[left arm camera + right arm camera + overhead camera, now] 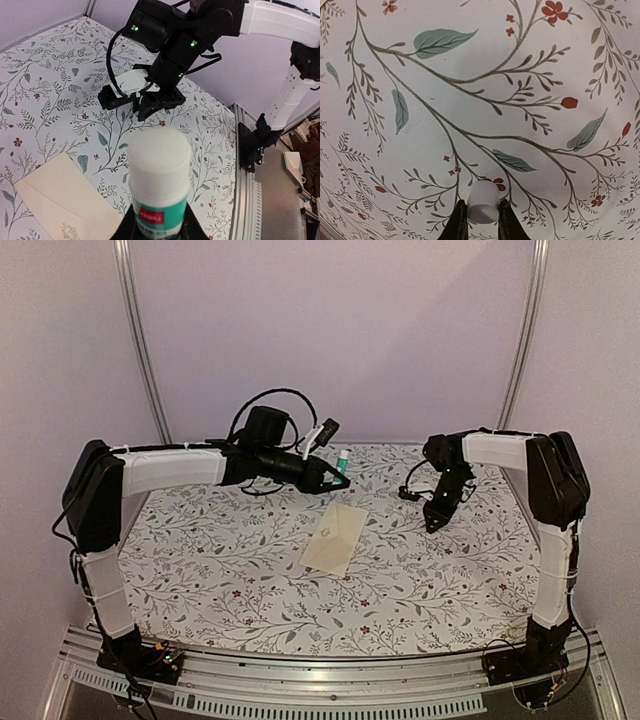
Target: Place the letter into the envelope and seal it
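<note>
Jaws of left gripper (159, 231) narrow around glue stick (159, 170); those of right gripper (481, 207) tight on white cap (483, 199)

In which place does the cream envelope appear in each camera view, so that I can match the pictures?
Top external: the envelope lies tilted near the middle of the table, between the two arms.
Left wrist: the envelope is in the lower left corner, left of the white-tipped glue stick.
Right wrist: it is not in this picture.
Shared landmark: the floral table cover, seen in all three views.
</note>
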Controlling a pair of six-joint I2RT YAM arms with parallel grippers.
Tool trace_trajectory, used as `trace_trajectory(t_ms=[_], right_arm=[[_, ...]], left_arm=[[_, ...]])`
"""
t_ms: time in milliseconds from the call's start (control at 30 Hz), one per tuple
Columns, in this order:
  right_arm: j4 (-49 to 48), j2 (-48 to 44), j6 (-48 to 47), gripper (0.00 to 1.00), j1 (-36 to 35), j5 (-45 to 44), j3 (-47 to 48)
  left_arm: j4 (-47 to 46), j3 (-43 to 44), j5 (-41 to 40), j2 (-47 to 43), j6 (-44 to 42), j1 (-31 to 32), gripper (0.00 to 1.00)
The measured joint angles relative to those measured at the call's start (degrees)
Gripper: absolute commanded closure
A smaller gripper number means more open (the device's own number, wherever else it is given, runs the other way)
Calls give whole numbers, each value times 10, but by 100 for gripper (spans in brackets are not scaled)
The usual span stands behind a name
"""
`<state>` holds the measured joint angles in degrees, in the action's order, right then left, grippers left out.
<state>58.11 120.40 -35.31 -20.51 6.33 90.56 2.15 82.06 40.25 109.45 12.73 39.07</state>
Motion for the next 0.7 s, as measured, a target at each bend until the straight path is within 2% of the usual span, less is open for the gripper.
trace_trajectory(t_ms=[167,300,567,700], right_arm=[[11,1,0,97,-1,2,13],[34,1,-1,97,-1,35,60],[90,-1,-17,96,-2,217,261],[120,-1,-28,96,-10,317,311]], left_arm=[[-1,1,3,4,2,-4,91],[7,1,3,5,-16,-7,91],[87,0,-14,4,-133,-9,97],[134,-5,-41,0,-197,-9,100]])
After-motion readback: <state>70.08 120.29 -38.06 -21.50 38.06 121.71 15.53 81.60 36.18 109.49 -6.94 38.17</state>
